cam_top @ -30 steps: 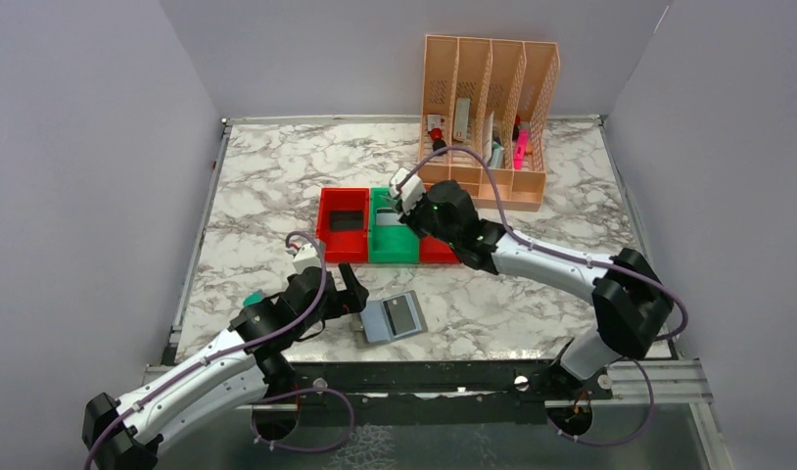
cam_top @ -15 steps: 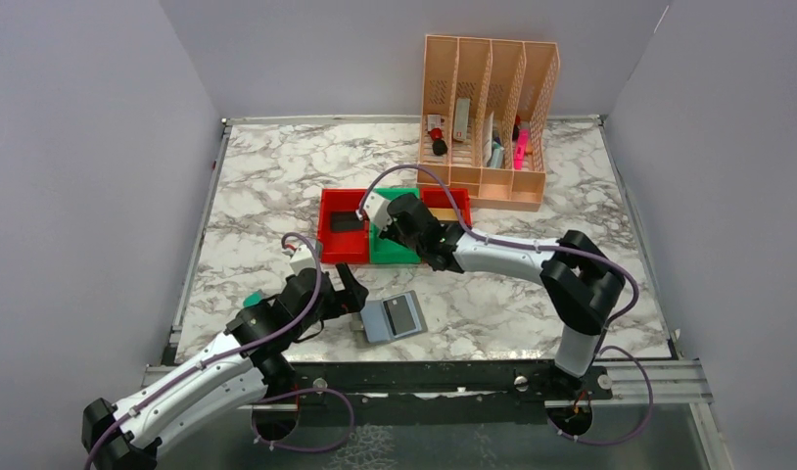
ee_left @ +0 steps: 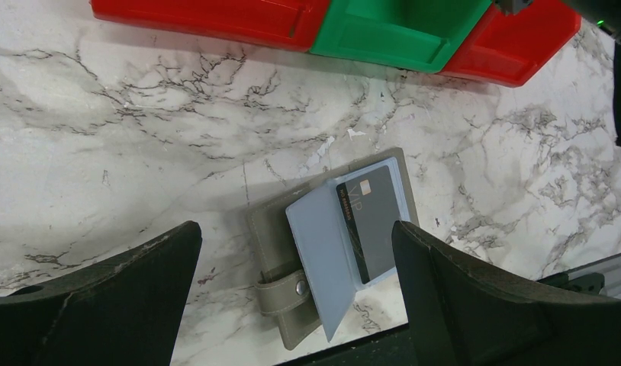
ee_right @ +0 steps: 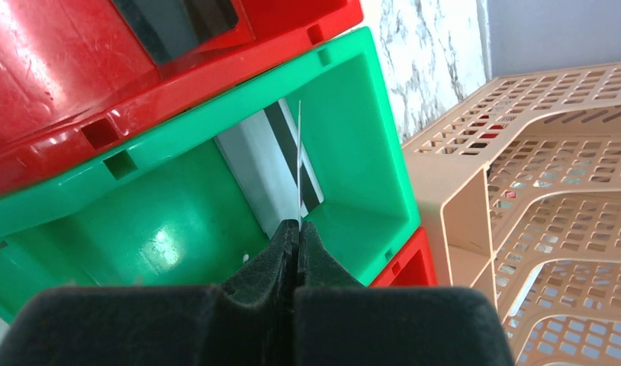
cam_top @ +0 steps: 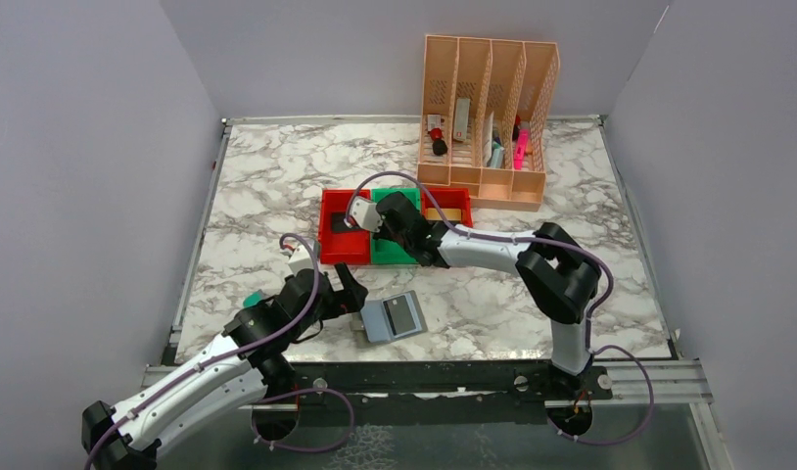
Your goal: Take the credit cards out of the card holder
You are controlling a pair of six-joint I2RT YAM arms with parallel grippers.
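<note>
Currently right arm is stretched left across the middle of the tabletop, wrist tipped down over the green bin. Right gripper is pinched tight on a thin card, seen edge-on. Left arm lies low by the near edge, left gripper spread wide beside the open card holder. Black card sits in its pocket.

The card in the right gripper shows only its edge, colour unclear. Things in the peach organiser are too small to name.
</note>
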